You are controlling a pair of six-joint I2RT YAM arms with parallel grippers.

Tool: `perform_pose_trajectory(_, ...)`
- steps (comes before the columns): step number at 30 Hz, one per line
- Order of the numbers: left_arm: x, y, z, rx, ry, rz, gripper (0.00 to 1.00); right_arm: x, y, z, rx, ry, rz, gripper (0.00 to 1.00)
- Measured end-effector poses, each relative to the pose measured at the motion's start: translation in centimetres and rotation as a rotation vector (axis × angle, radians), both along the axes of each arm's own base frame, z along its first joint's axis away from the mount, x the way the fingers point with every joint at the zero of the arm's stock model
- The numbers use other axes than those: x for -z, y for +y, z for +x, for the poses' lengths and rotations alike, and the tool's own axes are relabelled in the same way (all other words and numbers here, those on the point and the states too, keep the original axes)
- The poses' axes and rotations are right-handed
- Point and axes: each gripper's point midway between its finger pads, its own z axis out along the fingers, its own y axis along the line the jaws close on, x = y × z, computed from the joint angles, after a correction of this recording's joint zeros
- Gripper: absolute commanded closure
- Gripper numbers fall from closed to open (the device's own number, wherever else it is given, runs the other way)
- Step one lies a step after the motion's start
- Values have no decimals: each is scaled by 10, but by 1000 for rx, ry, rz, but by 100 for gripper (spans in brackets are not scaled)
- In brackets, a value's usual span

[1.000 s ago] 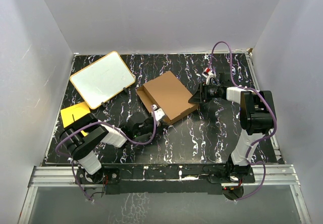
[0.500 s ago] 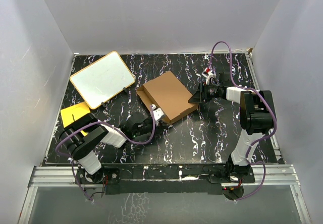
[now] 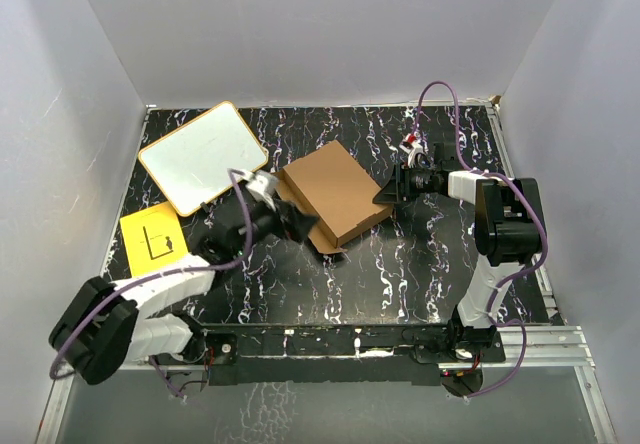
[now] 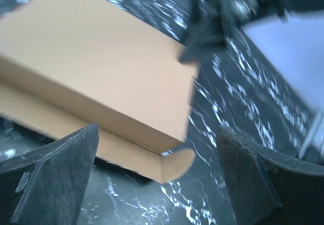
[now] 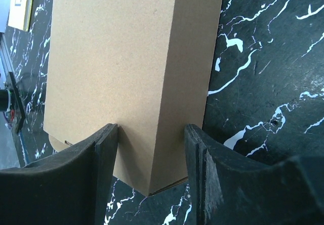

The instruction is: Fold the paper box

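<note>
The paper box (image 3: 335, 191) is a shallow brown cardboard box lying with its near-left side flap still open on the black marbled table, mid-table. My right gripper (image 3: 383, 195) grips its right corner: in the right wrist view the gripper (image 5: 152, 131) has one finger on the lid (image 5: 116, 58) and the other against the side wall. My left gripper (image 3: 290, 224) hovers at the box's near-left side, wide open. In the left wrist view the box (image 4: 96, 78) shows a rounded tab (image 4: 177, 165) sticking out at its near corner, untouched between the spread fingers (image 4: 50, 179).
A white board with an orange rim (image 3: 203, 157) lies at the back left. A flat orange-yellow sheet (image 3: 152, 237) lies at the left edge beside my left arm. White walls enclose the table on three sides.
My left gripper has opened from shut and let go at the box's near corner. The left arm has lifted and swung left, uncovering the yellow sheet. The right arm has stayed still.
</note>
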Motion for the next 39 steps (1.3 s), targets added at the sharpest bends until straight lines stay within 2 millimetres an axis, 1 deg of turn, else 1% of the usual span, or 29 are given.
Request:
perform_pose_trajectory(2,-8,28,24,-124,112,-68,3,0,2,0,-4,-1,-2,45)
perform_pose_trajectory(4,-6,55,46,-232,240,-145,3,0,2,0,-6,-4,-3,45)
perform_pose_trajectory(6,9,81,61,-339,397,-229,3,0,3,0,-7,-6,-4,45)
perform_pose_trajectory(7,23,90,64,-385,487,-262,3,0,2,1,-7,-6,-5,45)
perform_pose_trajectory(8,33,93,65,-409,546,-277,3,0,2,1,-6,-5,-6,45)
perform_pose_trajectory(10,57,93,63,-445,690,-298,3,0,3,0,-7,-5,-6,45)
perform_pose_trajectory(11,65,90,63,-452,747,-308,3,0,3,0,-7,-3,-6,45)
perform_pose_trajectory(13,76,84,68,-466,822,-328,3,0,3,0,-7,-4,-7,45)
perform_pose_trajectory(16,84,77,82,-485,886,-361,3,0,3,0,-8,-4,-7,45)
perform_pose_trajectory(19,86,73,93,-493,898,-397,3,0,3,1,-10,-4,-7,45)
perform_pose_trajectory(21,91,71,98,-501,914,-412,3,0,4,1,-13,-5,-6,45)
perform_pose_trajectory(24,102,66,111,-512,948,-422,5,0,6,3,-20,-8,-5,45)
perform_pose_trajectory(26,100,63,123,-513,943,-433,7,0,6,3,-22,-9,-5,45)
perform_pose_trajectory(30,102,62,135,-536,941,-440,18,0,7,3,-26,-11,-7,45)
perform_pose_trajectory(33,105,64,137,-557,946,-432,32,-1,7,3,-29,-13,-9,44)
perform_pose_trajectory(35,108,65,138,-567,954,-426,42,-1,7,4,-33,-16,-13,41)
perform_pose_trajectory(38,106,62,141,-556,959,-432,54,-2,8,5,-48,-34,-33,33)
perform_pose_trajectory(39,104,61,143,-553,955,-433,55,-2,7,7,-53,-45,-46,31)
